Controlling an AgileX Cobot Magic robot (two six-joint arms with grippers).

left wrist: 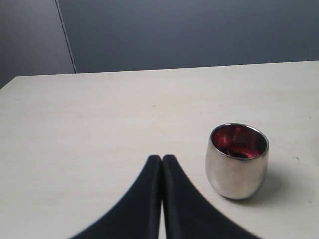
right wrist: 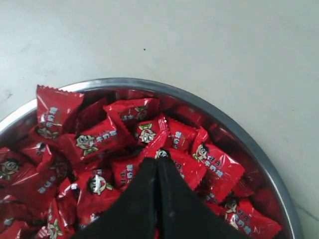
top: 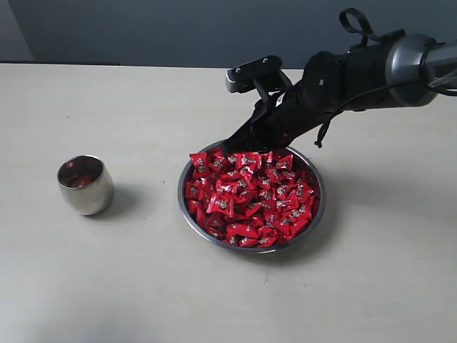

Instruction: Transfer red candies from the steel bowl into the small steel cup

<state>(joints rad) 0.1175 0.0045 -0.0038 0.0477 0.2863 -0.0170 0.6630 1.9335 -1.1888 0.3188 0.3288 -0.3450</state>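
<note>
- Red candies lay heaped right at the tips of the right gripper. Its two black fingers were pressed flat together, with only a thin seam between them.
- No wrapper could be seen clamped in that seam. The closed tips met the top of the pile, against a candy printed with a small face.
- More wrappers crowded both sides of the fingers, each shiny red with a pale and dark mark.
- Just ahead of those tips curved the thin rim of the steel bowl, which held the whole heap.
- Beyond the rim spread the bare, pale table that the bowl stood on.
- Well apart from the right gripper, off past the bowl's edge, the small steel cup stood upright on the same table.
- Red showed inside the cup. Whether it was candy or reflection could not be told.
- The left gripper hovered well back from the cup. Its fingers were closed against each other and held nothing.
</note>
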